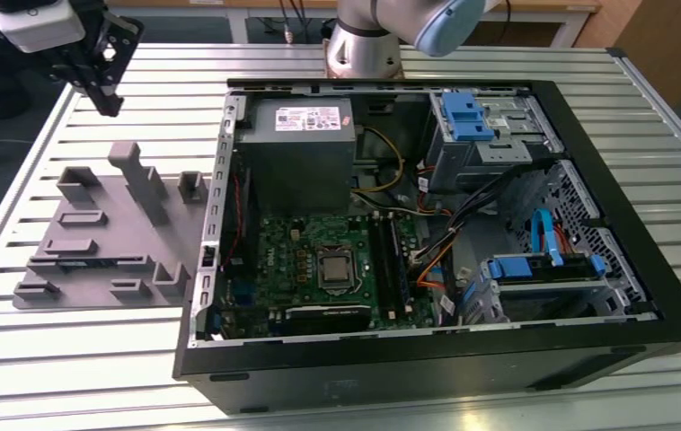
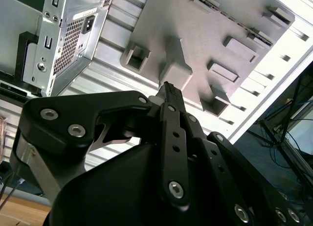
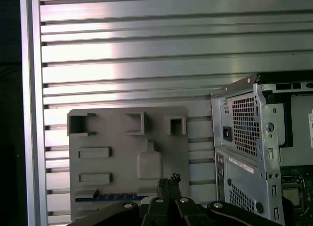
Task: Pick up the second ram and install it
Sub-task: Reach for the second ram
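So the gripper [image 1: 110,103] hangs in the air at the exterior view's far left. It's over the slatted metal table [image 1: 137,350], up above the far end of the grey tray [image 1: 125,235] and well apart from it. In both wrist views the two black fingers are pressed together at the tips [image 2: 168,86] [image 3: 169,179]. There's nothing between them and they aren't touching anything, so it's closed and empty.

The second ram [image 3: 105,197] is sitting in the tray [image 3: 117,167]. In the first wrist view it's a thin dark blue strip standing on edge in the long slot. I can't pick it out for sure in the exterior view.

The open PC case [image 1: 437,359] lies on its side just to the right of the tray in the exterior view. Inside it, the green motherboard [image 1: 298,260] is toward the near side and the grey power supply [image 1: 298,166] is at the far side.

As for writing, there's a white label [image 1: 308,118] on top of the power supply with rows of dark print, but I can't make out any of it. The first wrist view shows a small white sticker [image 3: 240,165] on the case's metal rear panel [image 3: 244,138], and I can't make that one out either. The tray itself is plain grey with no markings that I can see.
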`<control>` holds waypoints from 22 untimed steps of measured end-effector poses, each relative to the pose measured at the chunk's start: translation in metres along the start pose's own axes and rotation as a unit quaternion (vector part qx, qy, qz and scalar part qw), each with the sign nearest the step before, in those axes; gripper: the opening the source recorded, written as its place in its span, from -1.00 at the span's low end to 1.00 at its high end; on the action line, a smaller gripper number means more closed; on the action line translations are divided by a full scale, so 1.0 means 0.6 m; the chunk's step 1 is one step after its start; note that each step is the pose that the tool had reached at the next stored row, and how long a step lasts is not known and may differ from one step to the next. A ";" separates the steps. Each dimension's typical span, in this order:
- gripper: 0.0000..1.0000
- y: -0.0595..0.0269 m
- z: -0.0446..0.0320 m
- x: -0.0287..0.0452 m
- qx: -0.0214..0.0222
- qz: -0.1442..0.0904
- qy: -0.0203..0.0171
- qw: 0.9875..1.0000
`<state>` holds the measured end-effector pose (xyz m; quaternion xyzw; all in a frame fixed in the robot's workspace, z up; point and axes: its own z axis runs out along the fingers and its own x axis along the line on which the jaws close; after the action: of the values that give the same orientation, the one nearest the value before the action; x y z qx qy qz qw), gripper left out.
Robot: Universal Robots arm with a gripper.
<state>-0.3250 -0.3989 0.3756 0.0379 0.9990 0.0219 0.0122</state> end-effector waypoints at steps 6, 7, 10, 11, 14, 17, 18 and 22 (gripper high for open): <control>-0.79 0.000 0.000 0.006 0.000 0.000 0.000 1.000; -0.79 0.000 0.000 0.007 0.000 0.000 0.000 1.000; -0.79 -0.001 0.000 0.010 0.000 0.000 0.000 1.000; -0.79 -0.001 0.000 0.011 0.000 0.000 0.000 1.000; -0.79 -0.001 0.001 0.016 0.000 0.000 0.000 1.000; -0.79 -0.002 0.001 0.021 0.000 0.000 0.000 1.000; -0.79 -0.002 0.001 0.023 0.000 0.000 0.000 1.000; -0.79 -0.002 0.001 0.030 0.000 0.000 0.000 1.000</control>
<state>-0.3432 -0.3989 0.3746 0.0379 0.9990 0.0218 0.0121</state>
